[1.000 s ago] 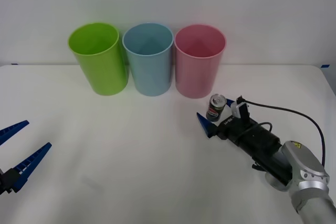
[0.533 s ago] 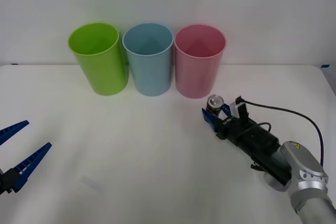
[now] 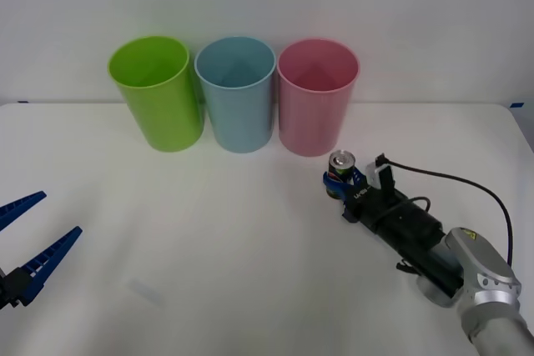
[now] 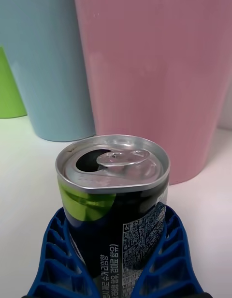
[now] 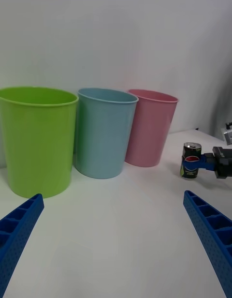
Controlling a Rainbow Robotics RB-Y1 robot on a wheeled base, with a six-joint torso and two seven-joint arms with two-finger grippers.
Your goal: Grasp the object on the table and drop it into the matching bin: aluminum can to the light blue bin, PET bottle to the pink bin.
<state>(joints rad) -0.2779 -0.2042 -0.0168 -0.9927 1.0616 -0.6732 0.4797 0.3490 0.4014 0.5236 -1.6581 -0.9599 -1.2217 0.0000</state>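
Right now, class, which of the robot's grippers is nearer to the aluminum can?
The right. The right gripper is shut on the aluminum can, just in front of the pink bin. The left gripper hangs open, far across the table.

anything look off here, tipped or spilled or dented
Nothing is tipped, spilled or visibly dented. The can stands upright on the table, clamped in the right gripper; its tab opening is already open. The green, light blue and pink bins stand upright in a row. The left gripper waits open.
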